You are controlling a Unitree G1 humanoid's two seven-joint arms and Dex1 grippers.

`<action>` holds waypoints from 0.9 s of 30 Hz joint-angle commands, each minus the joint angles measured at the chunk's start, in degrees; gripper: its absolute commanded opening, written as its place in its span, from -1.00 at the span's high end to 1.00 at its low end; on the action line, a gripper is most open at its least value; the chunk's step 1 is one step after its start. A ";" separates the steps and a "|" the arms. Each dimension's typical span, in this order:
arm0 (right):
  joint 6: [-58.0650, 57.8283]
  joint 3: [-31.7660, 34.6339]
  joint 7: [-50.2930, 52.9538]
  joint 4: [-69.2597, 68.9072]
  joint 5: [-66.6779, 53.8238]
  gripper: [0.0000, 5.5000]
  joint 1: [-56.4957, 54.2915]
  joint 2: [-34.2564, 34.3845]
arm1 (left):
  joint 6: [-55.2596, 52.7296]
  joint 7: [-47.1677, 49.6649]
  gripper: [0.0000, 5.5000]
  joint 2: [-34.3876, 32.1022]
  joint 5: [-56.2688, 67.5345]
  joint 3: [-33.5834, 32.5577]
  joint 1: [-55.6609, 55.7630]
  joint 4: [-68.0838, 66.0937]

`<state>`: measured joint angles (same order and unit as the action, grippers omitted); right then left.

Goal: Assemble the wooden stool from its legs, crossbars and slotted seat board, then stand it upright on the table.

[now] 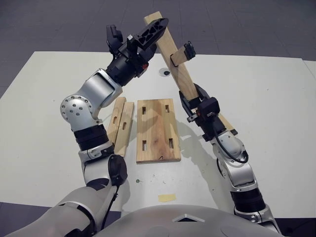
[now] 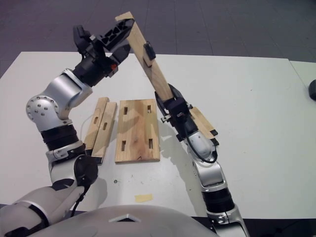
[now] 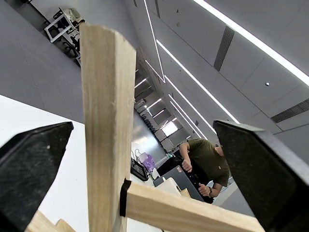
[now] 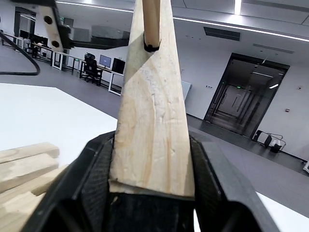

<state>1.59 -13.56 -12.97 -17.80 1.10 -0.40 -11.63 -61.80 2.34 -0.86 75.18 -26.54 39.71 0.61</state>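
The left wrist view shows what the head views hide: the leg (image 3: 107, 121), with a crossbar (image 3: 188, 210) plugged into it, stands between the left gripper's (image 1: 134, 33) spread fingers (image 3: 34, 159) (a gap on each side). The right gripper (image 1: 194, 101) is clamped on the leg's lower end, holding it tilted above the table (image 1: 266, 98) beside the flat seat board (image 1: 157, 129). The left arm is raised, elbow bent, at the leg's top.
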 commanded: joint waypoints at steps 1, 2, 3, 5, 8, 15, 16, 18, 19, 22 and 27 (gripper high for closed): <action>-0.32 -1.55 -0.86 -0.40 0.61 0.26 -1.29 1.25 | 0.42 2.28 -0.81 -1.26 0.23 1.91 1.55 -1.49; -0.37 -2.04 -1.22 -0.35 0.57 0.26 -1.35 1.46 | 0.53 2.62 -0.74 -1.60 0.34 2.03 1.52 -1.71; -0.46 -2.40 -1.50 -0.35 0.51 0.26 -1.43 1.68 | 0.55 2.53 -0.69 -2.08 0.59 2.15 1.44 -1.72; -0.73 -2.86 -1.97 -0.44 0.20 0.26 -1.47 1.93 | 0.43 2.04 -0.55 -3.11 1.01 2.43 1.39 -1.58; -1.25 -3.07 -2.57 -0.60 -0.05 0.26 -1.15 2.04 | 0.98 0.98 -0.38 -4.53 0.73 2.90 1.86 -2.16; -1.77 -2.62 -2.89 -0.63 -0.08 0.26 -0.92 2.24 | 2.34 -1.76 0.03 -8.20 1.19 2.23 3.52 -3.50; -1.93 -2.56 -2.83 -0.80 -0.16 0.26 -0.72 2.31 | 2.26 -2.22 0.09 -8.75 1.11 2.30 3.62 -3.73; -2.08 -2.55 -2.75 -0.82 -0.11 0.26 -0.54 2.38 | 2.27 -3.04 0.23 -9.55 0.78 2.65 3.57 -3.93; -2.29 -2.47 -2.52 -0.71 0.09 0.26 -0.51 2.44 | 2.44 -3.66 0.28 -10.03 0.35 2.92 3.53 -3.91; -3.03 -1.86 -2.29 -0.70 -0.47 0.26 -0.55 2.78 | 3.01 -5.35 0.45 -11.17 1.13 2.57 3.95 -3.23; -4.37 -1.59 -3.14 -1.31 -2.21 0.26 -0.37 3.33 | 3.11 -8.41 0.56 -12.64 0.29 3.89 4.15 -2.34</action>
<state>-0.87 -16.28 -16.31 -19.17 -0.23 -1.12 -8.54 -59.28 -4.54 -12.51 75.61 -23.32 42.25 -3.18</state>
